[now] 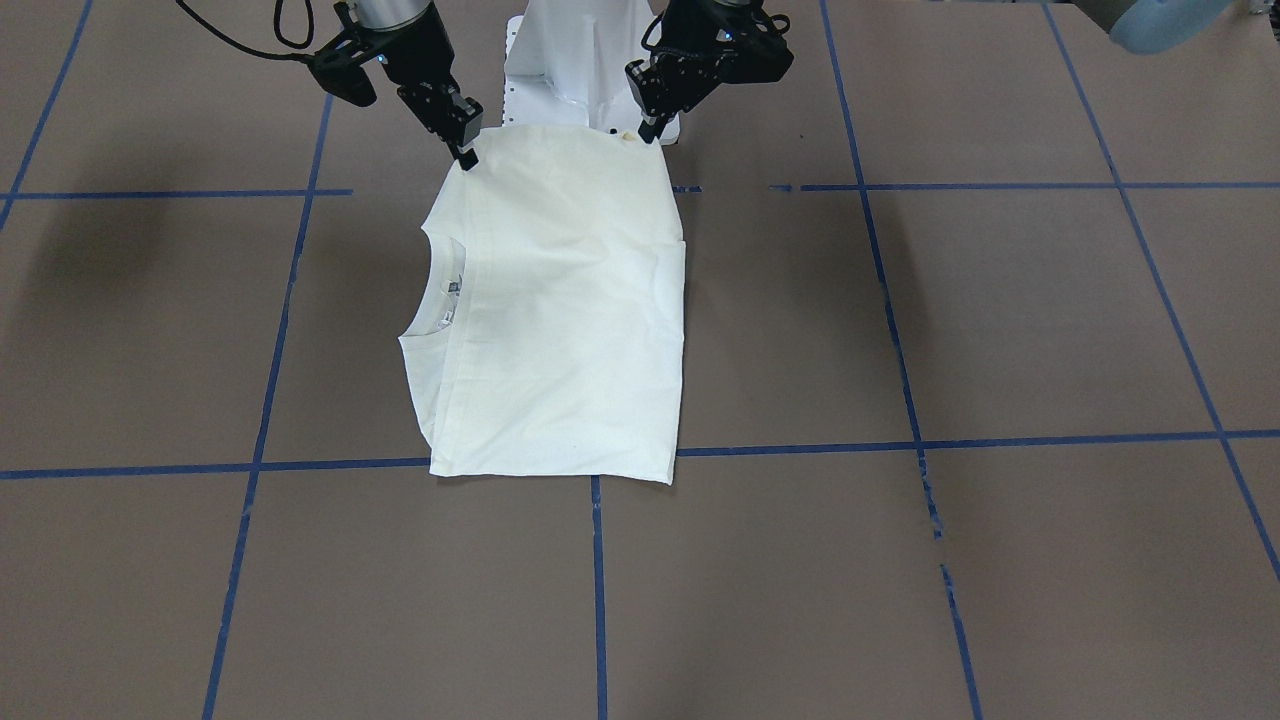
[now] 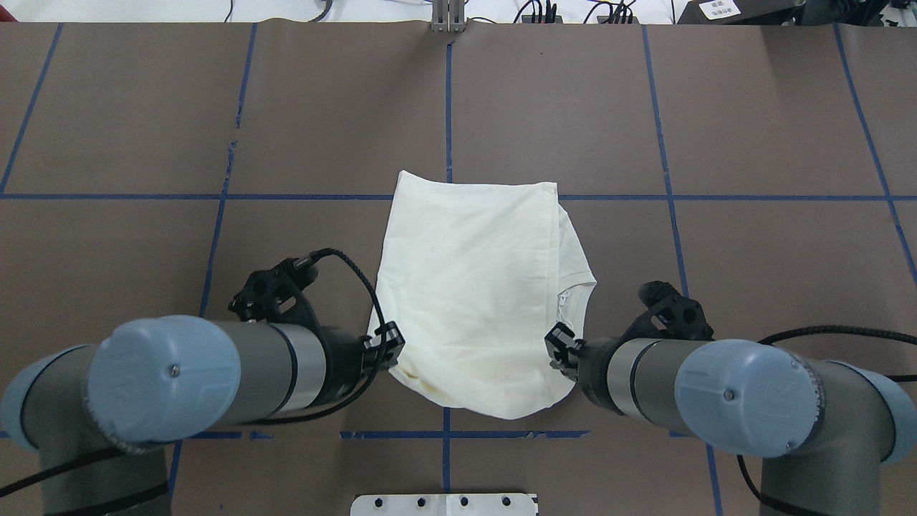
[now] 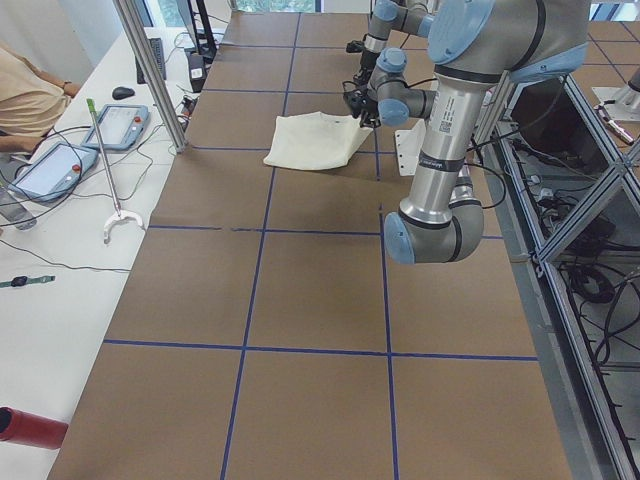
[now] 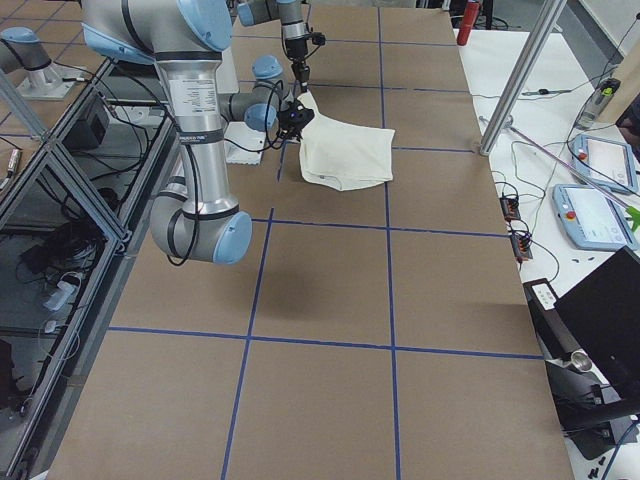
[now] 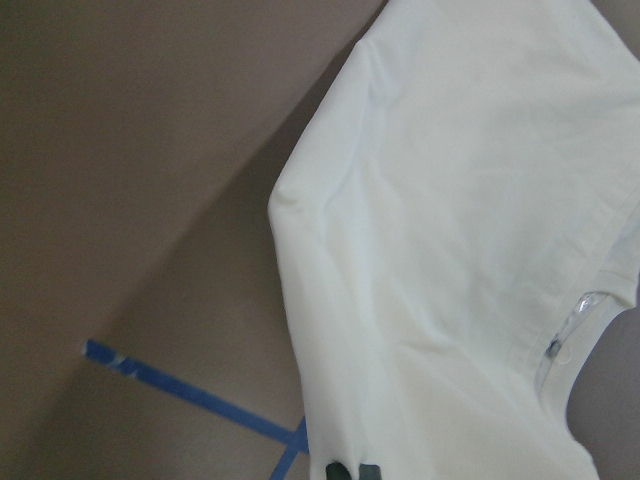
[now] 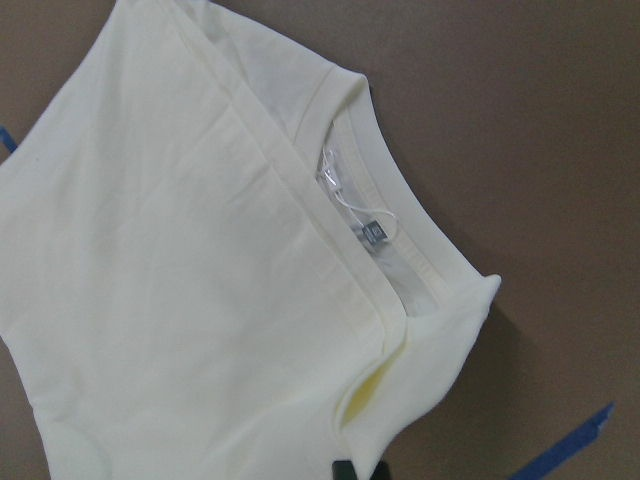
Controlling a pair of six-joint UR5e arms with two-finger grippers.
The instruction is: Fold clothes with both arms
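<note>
Two arms share one load: if my left arm (image 2: 215, 373) and right arm (image 2: 716, 387) travel unevenly, the T-shirt (image 2: 473, 287) will likely skew and its folded layers slide apart. Both sets of jaws are clamped on its near corners; a thin pinch may slip. It lies mid-counter (image 2: 752, 287), folded, cream, plain side up, near edge lifted. The collar (image 6: 405, 200) faces my right, its label (image 6: 374, 233) exposed.

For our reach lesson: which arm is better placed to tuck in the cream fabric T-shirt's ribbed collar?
Probably right: the ribbed collar of the cream T-shirt lies beside the right claw; the left claw grips the opposite corner.
</note>
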